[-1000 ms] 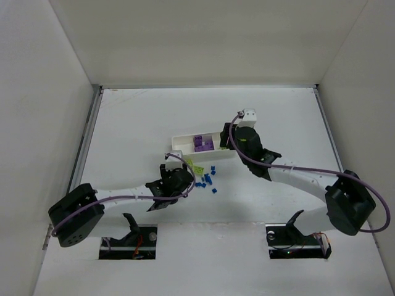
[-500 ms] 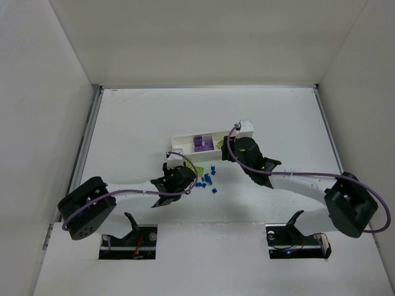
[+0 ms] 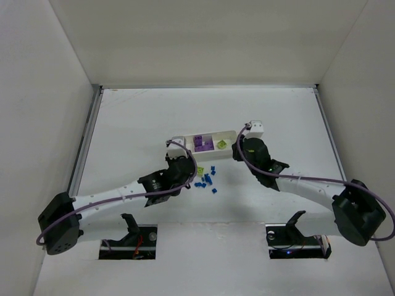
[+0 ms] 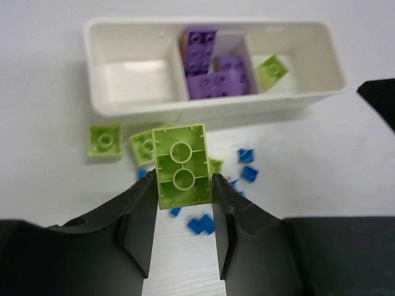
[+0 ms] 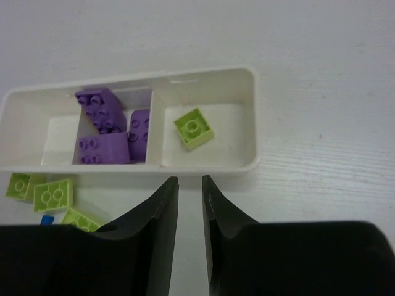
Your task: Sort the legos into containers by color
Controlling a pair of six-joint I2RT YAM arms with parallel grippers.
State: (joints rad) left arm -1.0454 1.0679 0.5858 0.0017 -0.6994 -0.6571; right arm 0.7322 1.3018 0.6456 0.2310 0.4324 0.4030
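Observation:
The white tray [image 4: 216, 108] lies beyond a scatter of legos. Its left compartment [image 4: 139, 80] holds nothing, the middle one holds purple blocks [image 4: 213, 68], and the right one holds one lime-green brick [image 5: 194, 128]. My left gripper [image 4: 182, 182] is shut on a lime-green brick [image 4: 181, 165], lifted just short of the tray's near wall. Below it lie loose green bricks [image 4: 105, 140] and tiny blue pieces [image 4: 247, 163]. My right gripper [image 5: 190, 180] hovers in front of the tray's right compartment, its jaws nearly together with nothing between them.
From above, the tray [image 3: 179, 142] sits mid-table with the blue pieces [image 3: 207, 180] just in front, between both arms. White walls enclose the table on three sides. The left gripper [image 3: 187, 165] and right gripper [image 3: 232, 153] are close to each other.
My left gripper closed on a green brick and carried it up toward the tray. My right gripper drew back from over the tray and closed, and a green brick now shows in the right compartment.

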